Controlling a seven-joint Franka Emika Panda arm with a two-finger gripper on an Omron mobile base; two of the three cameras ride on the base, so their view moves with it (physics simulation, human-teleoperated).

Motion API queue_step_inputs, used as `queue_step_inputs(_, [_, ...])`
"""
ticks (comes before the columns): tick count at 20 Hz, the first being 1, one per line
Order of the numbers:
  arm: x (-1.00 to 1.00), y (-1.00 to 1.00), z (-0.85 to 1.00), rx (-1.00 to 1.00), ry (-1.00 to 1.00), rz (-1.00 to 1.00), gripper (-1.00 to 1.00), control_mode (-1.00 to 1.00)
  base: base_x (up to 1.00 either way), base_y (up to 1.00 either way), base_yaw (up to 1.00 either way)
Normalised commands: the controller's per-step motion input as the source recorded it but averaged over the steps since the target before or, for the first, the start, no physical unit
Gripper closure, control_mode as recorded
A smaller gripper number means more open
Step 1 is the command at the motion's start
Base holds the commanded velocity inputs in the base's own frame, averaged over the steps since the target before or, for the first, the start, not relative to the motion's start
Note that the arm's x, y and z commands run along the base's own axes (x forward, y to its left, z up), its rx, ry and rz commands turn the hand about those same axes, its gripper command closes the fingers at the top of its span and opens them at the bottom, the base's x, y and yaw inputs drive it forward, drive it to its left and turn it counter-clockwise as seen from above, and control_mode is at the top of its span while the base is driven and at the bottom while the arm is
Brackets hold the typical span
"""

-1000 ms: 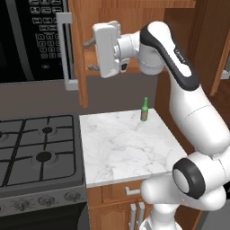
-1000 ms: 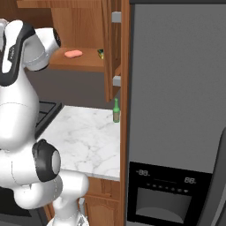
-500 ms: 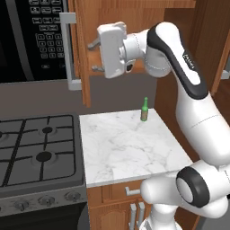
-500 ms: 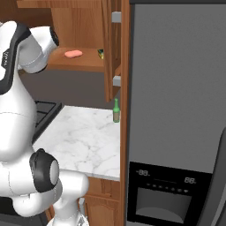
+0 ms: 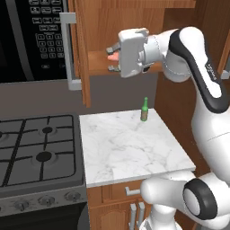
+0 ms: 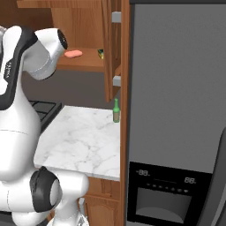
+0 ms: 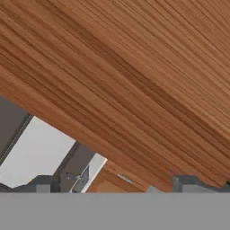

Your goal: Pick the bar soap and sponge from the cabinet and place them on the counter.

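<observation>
The salmon-pink bar soap (image 6: 73, 54) lies flat on the wooden shelf of the open cabinet (image 5: 99, 60). A small yellow-and-green sponge (image 6: 101, 53) sits further right on that shelf, partly hidden by the right door. My gripper (image 5: 112, 59) hovers at shelf height in front of the cabinet, open, with a bit of the soap (image 5: 115, 55) showing past its fingers. In the hand view the gripper (image 7: 116, 185) faces slanted wood grain, with nothing between the fingertips (image 7: 43, 183). The white marble counter (image 5: 130, 148) lies below.
A green bottle (image 5: 144, 110) stands at the counter's back right corner. The left cabinet door (image 5: 80, 54) hangs open with its long grey handle (image 5: 67, 49). A black gas stove (image 5: 36, 148) adjoins the counter on the left, with a microwave (image 5: 31, 38) above it. The tall grey fridge (image 6: 176, 110) stands right.
The hand has shifted a little to the right and closer to the shelf. Its jaws have stayed open about as before.
</observation>
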Motion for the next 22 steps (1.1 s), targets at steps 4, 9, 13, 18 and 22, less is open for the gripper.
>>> queue_step_inputs(4, [-0.11, -0.32, -0.06, -0.06, -0.25, 0.00, -1.00, -1.00, 0.00, 0.00, 0.00])
queue_step_inputs(9, [-0.22, -0.16, -0.04, -0.18, -0.31, 0.00, -1.00, -1.00, 0.00, 0.00, 0.00])
queue_step_inputs(13, [-0.15, -0.21, 0.00, -0.17, -0.27, 0.00, -1.00, -1.00, 0.00, 0.00, 0.00])
queue_step_inputs(18, [-0.18, -0.50, 0.00, -0.08, -0.21, 0.00, -1.00, -1.00, 0.00, 0.00, 0.00])
queue_step_inputs(22, [-0.31, -0.49, 0.00, 0.00, -0.12, 0.00, -1.00, -1.00, 0.00, 0.00, 0.00])
